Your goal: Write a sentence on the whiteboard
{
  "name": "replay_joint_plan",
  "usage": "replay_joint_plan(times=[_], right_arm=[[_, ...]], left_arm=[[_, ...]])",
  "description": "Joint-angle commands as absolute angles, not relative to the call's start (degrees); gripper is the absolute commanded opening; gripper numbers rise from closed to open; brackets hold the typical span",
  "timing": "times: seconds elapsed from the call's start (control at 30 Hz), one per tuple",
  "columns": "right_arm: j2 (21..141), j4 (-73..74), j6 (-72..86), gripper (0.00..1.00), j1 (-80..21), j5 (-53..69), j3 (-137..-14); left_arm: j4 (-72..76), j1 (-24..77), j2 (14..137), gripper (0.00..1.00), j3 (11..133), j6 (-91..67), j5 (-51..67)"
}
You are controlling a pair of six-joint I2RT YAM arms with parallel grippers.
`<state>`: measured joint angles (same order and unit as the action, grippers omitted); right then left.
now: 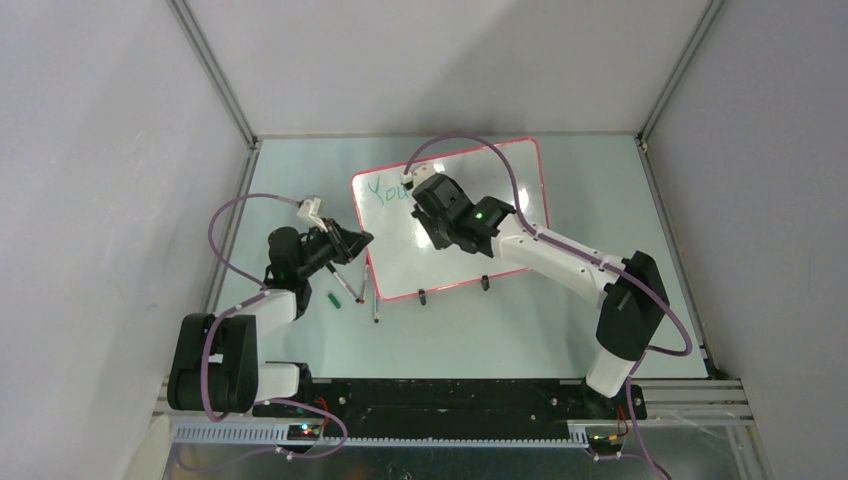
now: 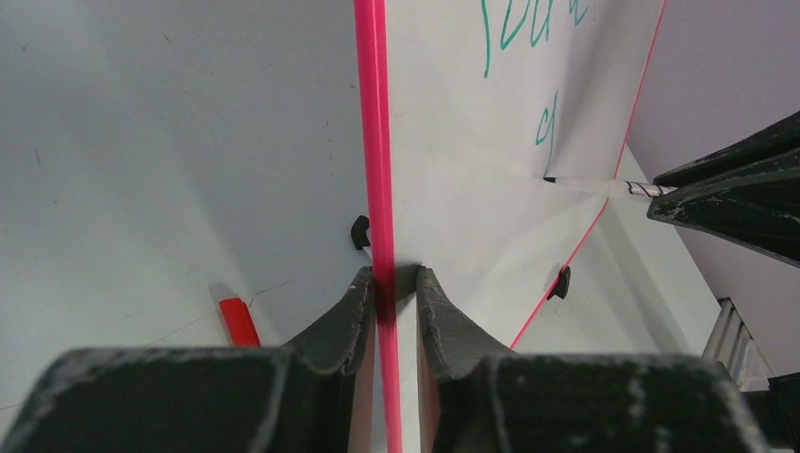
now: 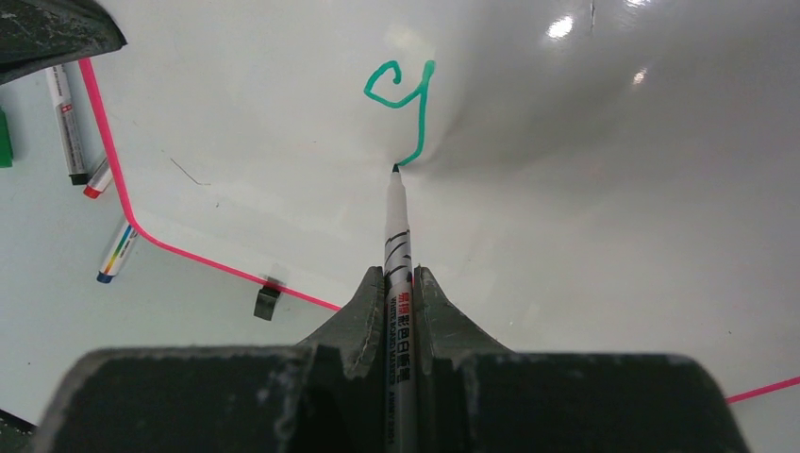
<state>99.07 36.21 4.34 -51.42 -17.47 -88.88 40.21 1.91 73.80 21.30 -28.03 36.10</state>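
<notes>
While both arms reach out from the near edge of the pale table [image 1: 560, 330], a few loose pens [image 1: 347, 286] and a small green cap [image 1: 331, 298] lie just off the board's near left corner. One pen has a red end. Another has a blue end and a rainbow-striped barrel. Their labels are too small to read.

Just past them, the left gripper [image 2: 396, 280] is pinched onto the left rim of the whiteboard [image 1: 455, 262], with one finger on each side of the pink edge.

The whiteboard is propped up at a slant over the middle of the table, turned a little askew. It is glossy white with rounded corners and a thin red-pink rim. Two small black clip feet [image 1: 422, 296] sit on its near long edge, and lamp glare shines off its surface.

The right gripper [image 3: 399, 280] comes in over the board from the right. It is clamped tight on a slim white marker [image 3: 396, 222], whose dark tip touches the board at the tail of a letter. The barrel carries red characters and a line of black print, but I cannot make out either.

Farther back, towards the far left corner, the sentence [image 1: 383, 190] is written in a teal-green hand. "You" reads plainly from above, and the rest of that line is hidden behind the right arm. Below it, at the marker tip, stands a single looped letter that looks like a "g".
</notes>
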Motion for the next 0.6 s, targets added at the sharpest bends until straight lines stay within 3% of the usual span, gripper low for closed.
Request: replay_joint_plan(times=[0.0,0.57], right_arm=[[98.63,35.75,4.86,0.0,-52.27,-16.77,-89.15],[102.41,36.89,4.13,0.0,-52.91,-15.55,-97.22]], left_arm=[[36.5,1.58,73.7,0.01,20.32,-25.18,30.78],[36.47,1.58,73.57,0.01,20.33,-25.17,30.72]])
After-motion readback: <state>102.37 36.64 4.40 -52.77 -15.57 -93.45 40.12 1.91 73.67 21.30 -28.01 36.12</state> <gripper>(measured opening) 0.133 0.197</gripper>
